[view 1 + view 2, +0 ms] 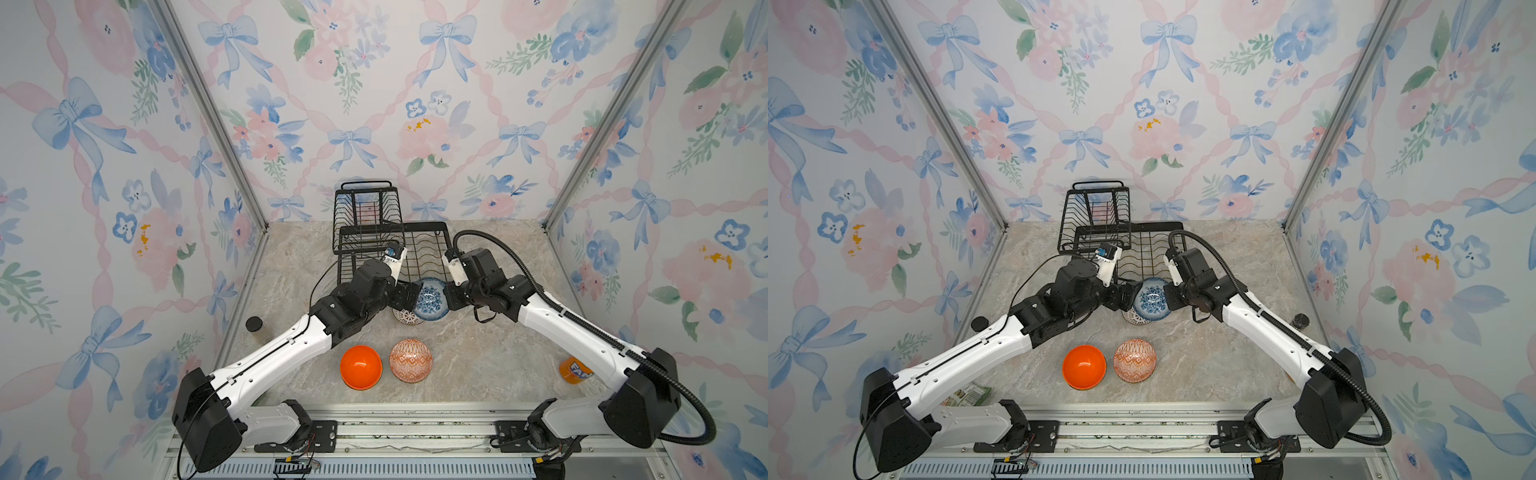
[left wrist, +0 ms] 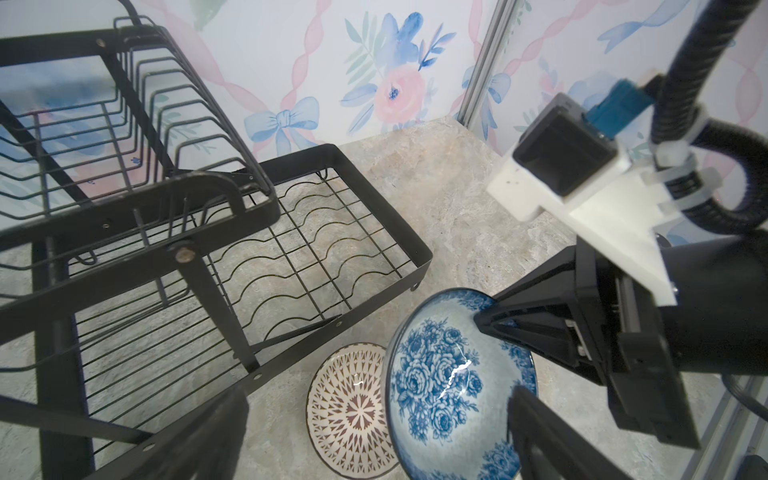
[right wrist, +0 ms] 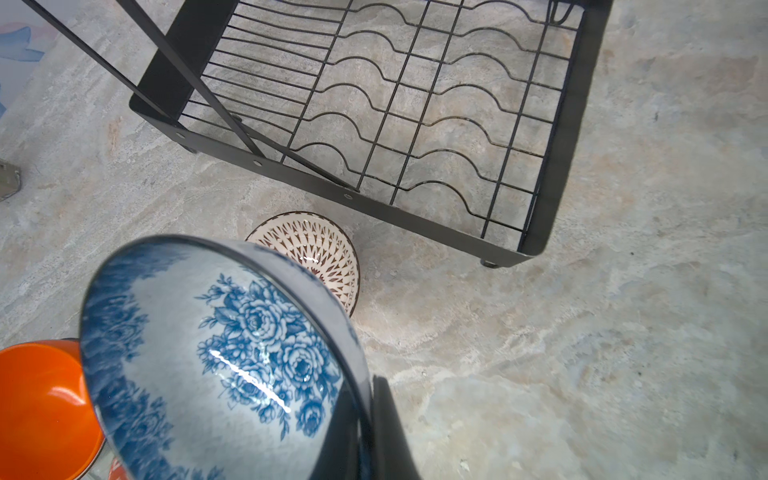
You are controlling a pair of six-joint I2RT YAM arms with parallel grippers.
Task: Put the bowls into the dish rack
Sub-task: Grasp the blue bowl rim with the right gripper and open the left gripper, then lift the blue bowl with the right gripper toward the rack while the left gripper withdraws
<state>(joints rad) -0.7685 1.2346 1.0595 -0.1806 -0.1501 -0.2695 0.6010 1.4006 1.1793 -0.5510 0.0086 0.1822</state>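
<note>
The desk [image 1: 478,365] carries the rack [image 3: 557,166] at 12 o'clock, its lower tray bare. The left arm [image 1: 282,353] and right arm [image 1: 582,328] reach in and meet just short of the tray's front rim, wrists bent inward. Between them is the blue bowl [image 1: 431,300], tipped on edge with its mouth up and toward 6 o'clock. The tray's wavy slots lie just beyond it at 12 o'clock. The right fingers [image 2: 523,328], at its 3 o'clock, are clenched on its rim, so that arm looks placed to carry it in. The left fingers [image 2: 552,440], at 9 o'clock, are spread wide and grasp nothing. A lattice bowl [image 1: 405,319] rests just below on the desk.
</note>
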